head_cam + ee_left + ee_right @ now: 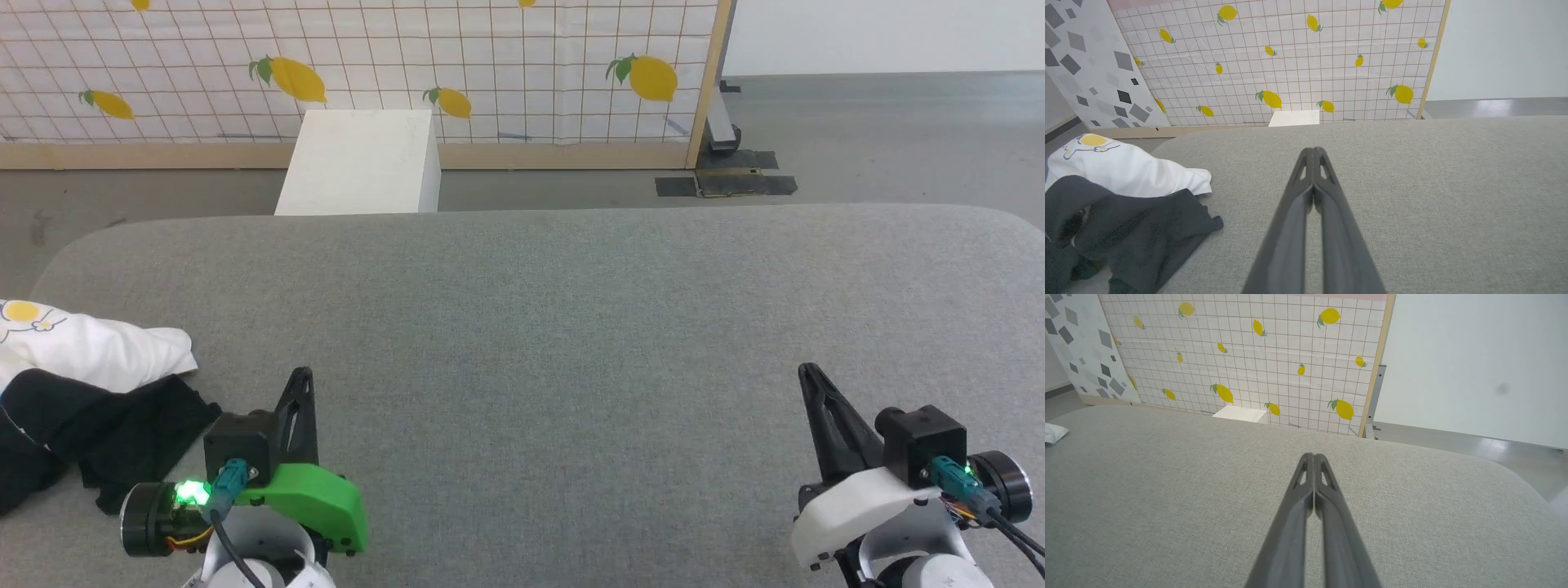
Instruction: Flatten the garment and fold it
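Note:
The garment [90, 359] lies crumpled at the left edge of the grey table [555, 327]: white body with a yellow print on top, black sleeve cloth bunched in front. In the left wrist view the garment [1122, 175] sits to the left of the fingers. My left gripper [304, 374] is shut and empty, just right of the black cloth and apart from it; its closed tips [1313, 150] hover over bare fabric. My right gripper [808, 370] is shut and empty at the lower right, far from the garment, tips [1313, 456] pressed together. A white corner of the garment [1053, 433] peeks in at the left.
Beyond the table's far edge stands a white box [363, 163] on the floor, in front of a lemon-print gridded panel [351, 73] with a wooden frame. Grey floor with black tape patches [727, 184] lies at the back right.

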Controlling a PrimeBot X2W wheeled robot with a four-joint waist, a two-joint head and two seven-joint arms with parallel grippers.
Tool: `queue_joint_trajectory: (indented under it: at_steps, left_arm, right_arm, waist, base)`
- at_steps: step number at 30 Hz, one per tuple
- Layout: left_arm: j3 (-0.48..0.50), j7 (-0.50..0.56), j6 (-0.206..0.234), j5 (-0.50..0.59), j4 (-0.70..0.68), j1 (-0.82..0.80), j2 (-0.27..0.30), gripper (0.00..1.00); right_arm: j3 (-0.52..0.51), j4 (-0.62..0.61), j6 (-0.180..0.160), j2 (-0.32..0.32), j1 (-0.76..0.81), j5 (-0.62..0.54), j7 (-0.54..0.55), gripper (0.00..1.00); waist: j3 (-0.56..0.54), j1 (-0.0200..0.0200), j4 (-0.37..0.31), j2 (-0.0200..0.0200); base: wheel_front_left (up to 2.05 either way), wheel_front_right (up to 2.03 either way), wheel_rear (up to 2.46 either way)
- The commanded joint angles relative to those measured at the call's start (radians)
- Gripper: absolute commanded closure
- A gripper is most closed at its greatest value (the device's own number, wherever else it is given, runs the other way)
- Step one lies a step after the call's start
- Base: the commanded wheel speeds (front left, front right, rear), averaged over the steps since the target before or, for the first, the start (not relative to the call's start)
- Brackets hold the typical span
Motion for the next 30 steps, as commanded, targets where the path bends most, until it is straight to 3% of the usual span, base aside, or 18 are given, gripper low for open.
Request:
queue_joint_trajectory:
  at_steps: [1, 15, 16, 30]
  left_arm:
    - [0.004, 0.001, -0.001, 0.01, -0.003, 0.013, -0.005, 1.0]
    - [0.004, 0.001, -0.001, 0.01, -0.003, 0.013, -0.005, 1.0]
    - [0.0, 0.0, 0.0, 0.0, 0.0, 0.0, 0.0, 0.0]
    - [-0.019, -0.021, 0.017, -0.019, 0.017, -0.009, 0.0, 0.0]
  right_arm:
    - [0.001, -0.005, -0.002, 0.002, -0.016, -0.006, 0.003, 1.0]
    - [0.001, -0.005, -0.002, 0.002, -0.016, -0.006, 0.003, 1.0]
    - [0.0, 0.0, 0.0, 0.0, 0.0, 0.0, 0.0, 0.0]
    - [-0.004, 0.009, 0.0, 0.0, -0.002, 0.012, -0.016, 0.0]
  waist:
    - [0.0, 0.0, 0.0, 0.0]
    - [0.0, 0.0, 0.0, 0.0]
    - [0.0, 0.0, 0.0, 0.0]
    - [0.001, 0.0, 0.01, 0.0]
  base:
    - [0.0, 0.0, 0.0]
    - [0.0, 0.0, 0.0]
    - [0.0, 0.0, 0.0]
    - [0.0, 0.0, 0.0]
